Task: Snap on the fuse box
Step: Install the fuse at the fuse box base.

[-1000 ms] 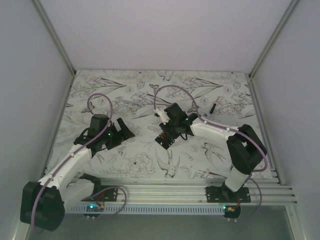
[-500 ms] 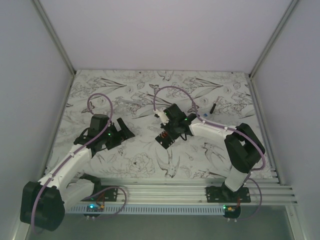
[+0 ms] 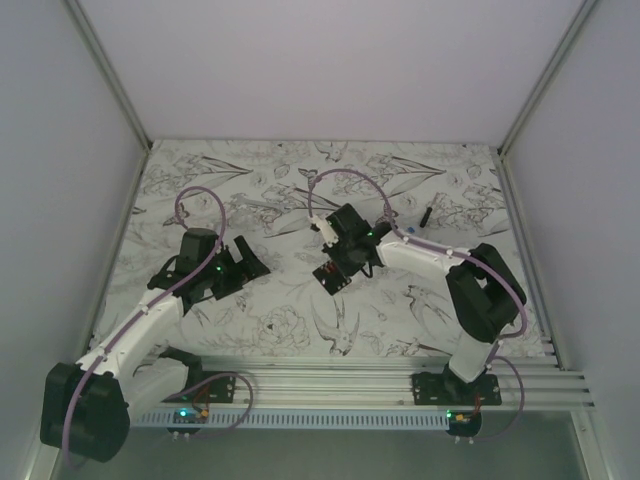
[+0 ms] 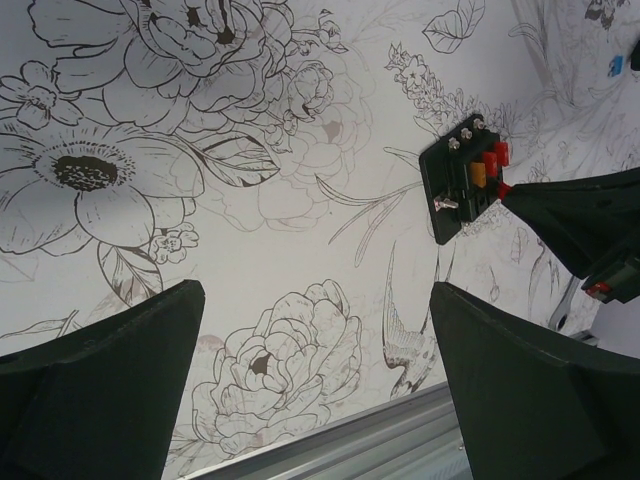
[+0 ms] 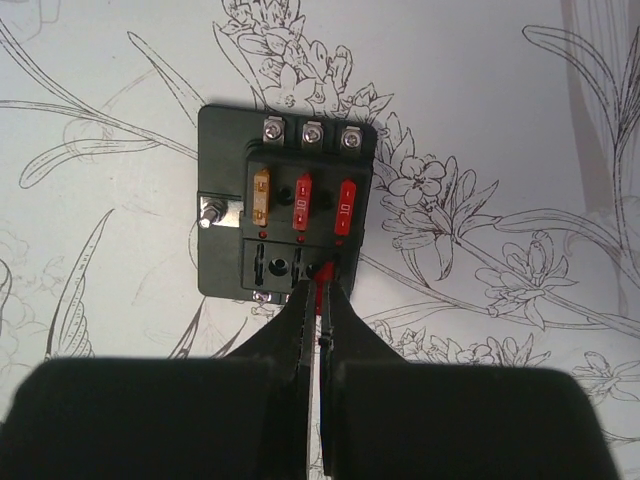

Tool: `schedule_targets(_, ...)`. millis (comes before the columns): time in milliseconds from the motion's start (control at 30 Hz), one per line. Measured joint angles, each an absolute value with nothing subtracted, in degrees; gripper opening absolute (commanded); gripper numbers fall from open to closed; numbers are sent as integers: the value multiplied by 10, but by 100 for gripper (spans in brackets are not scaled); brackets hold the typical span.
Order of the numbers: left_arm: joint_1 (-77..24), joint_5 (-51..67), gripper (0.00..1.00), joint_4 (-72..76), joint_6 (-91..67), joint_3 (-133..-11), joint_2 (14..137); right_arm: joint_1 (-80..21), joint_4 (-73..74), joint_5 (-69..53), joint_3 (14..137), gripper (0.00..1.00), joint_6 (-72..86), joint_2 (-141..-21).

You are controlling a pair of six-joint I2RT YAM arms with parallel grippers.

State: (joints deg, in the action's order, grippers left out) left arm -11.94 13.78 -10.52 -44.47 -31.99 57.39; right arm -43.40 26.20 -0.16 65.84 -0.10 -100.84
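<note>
1. The fuse box [image 3: 333, 279] is lying flat on the table [image 3: 270, 335], at three o'clock from the left gripper [image 3: 252, 262].
2. The left gripper is hovering, jaws spread wide.
3. The right gripper [image 5: 318, 284] is pinching a red fuse [image 5: 321, 312] at the box's one o'clock edge.

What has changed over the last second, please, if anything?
The right arm edged slightly left and farther from its base, the right gripper pinching a red fuse at the fuse box. The left gripper, open, stayed put; the fuse box shifted slightly away.
</note>
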Motion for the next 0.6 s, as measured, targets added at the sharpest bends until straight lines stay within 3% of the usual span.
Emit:
schedule_targets(333, -119, 156, 100, -105, -440, -328, 585, -400, 289, -91, 655, 0, 44, -1000)
schedule_targets(600, -121, 173, 100, -105, -438, -334, 601, -400, 292, -78, 643, 10, 69, -992)
